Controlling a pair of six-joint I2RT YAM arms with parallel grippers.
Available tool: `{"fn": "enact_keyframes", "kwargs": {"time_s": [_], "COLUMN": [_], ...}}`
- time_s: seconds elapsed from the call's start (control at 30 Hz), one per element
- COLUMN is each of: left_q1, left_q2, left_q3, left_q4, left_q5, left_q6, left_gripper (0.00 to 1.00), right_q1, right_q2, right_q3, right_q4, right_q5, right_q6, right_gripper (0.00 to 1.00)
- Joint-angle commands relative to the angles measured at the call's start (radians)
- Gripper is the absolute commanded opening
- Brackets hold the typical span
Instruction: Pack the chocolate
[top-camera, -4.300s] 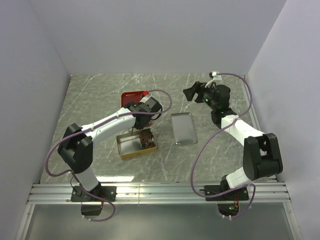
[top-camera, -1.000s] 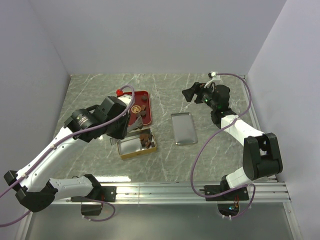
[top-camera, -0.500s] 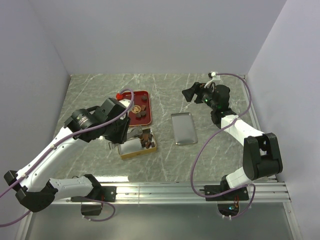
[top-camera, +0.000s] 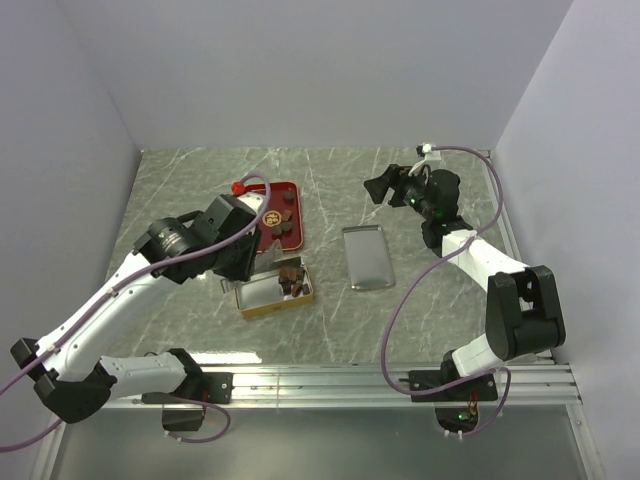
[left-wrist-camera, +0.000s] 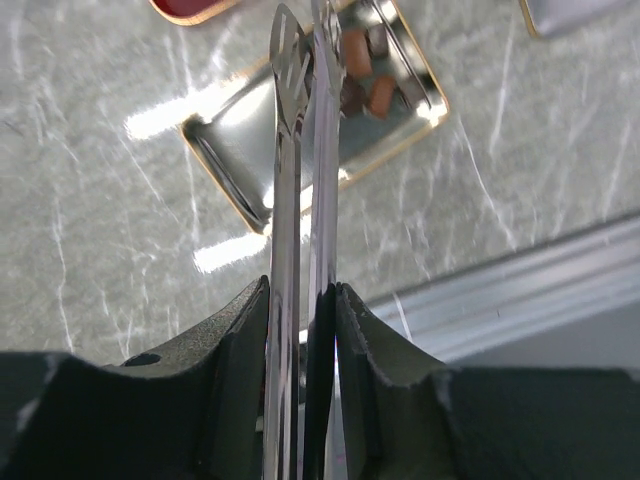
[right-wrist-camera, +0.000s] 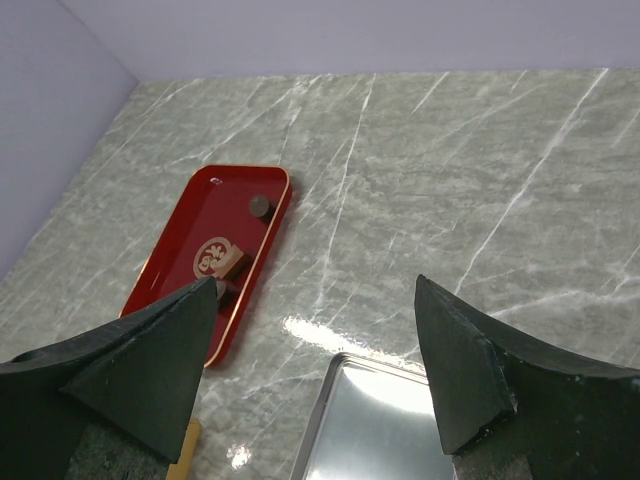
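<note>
My left gripper (left-wrist-camera: 300, 290) is shut on metal tongs (left-wrist-camera: 297, 150). Their tips reach over the open gold tin (left-wrist-camera: 225, 150), close to several brown chocolate pieces (left-wrist-camera: 356, 55) in its far end. I cannot tell whether a piece sits between the tips. In the top view my left gripper (top-camera: 243, 258) is just left of the tin (top-camera: 258, 296), which holds chocolates (top-camera: 292, 280). More chocolates (top-camera: 287, 213) lie on the red tray (top-camera: 272, 192). My right gripper (top-camera: 385, 188) is open and empty, above the table at the back right. The right wrist view shows the tray (right-wrist-camera: 180, 265) with a chocolate (right-wrist-camera: 260, 206).
The tin's flat silver lid (top-camera: 366, 258) lies right of the tin and also shows in the right wrist view (right-wrist-camera: 385, 425). White walls close in the marble table on three sides. A metal rail (top-camera: 320, 385) runs along the near edge.
My left arm lifted the tongs up and back to the left. The right arm has not moved.
</note>
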Motion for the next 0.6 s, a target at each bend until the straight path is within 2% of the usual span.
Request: {"fn": "enact_keyframes", "kwargs": {"time_s": [0.0,0.27,0.37,0.57], "left_q1": [0.0,0.002,0.0,0.006], "left_q2": [-0.015,0.057,0.131,0.29], "left_q3": [-0.034,-0.129,-0.112,-0.034], "left_q4": [0.119,0.357,0.372,0.34], "left_q5": [-0.092,-0.272,-0.367,-0.458], "left_q6": [-0.012,0.004,0.015,0.049], "left_gripper": [0.36,0.37,0.39,0.4], "right_q1": [0.007,0.007,0.005,0.007], "right_q2": [0.0,-0.015,-0.017,-0.038], "right_q3": [0.029,0.025,0.026,0.011], "right_q4": [0.016,0.005,0.004,-0.001], "right_q5": [-0.001,0.022,0.019,0.033], "right_q6": [-0.014,-0.027,-0.028,-0.033], "right_gripper": [0.86,0.86,0.86,0.86]}}
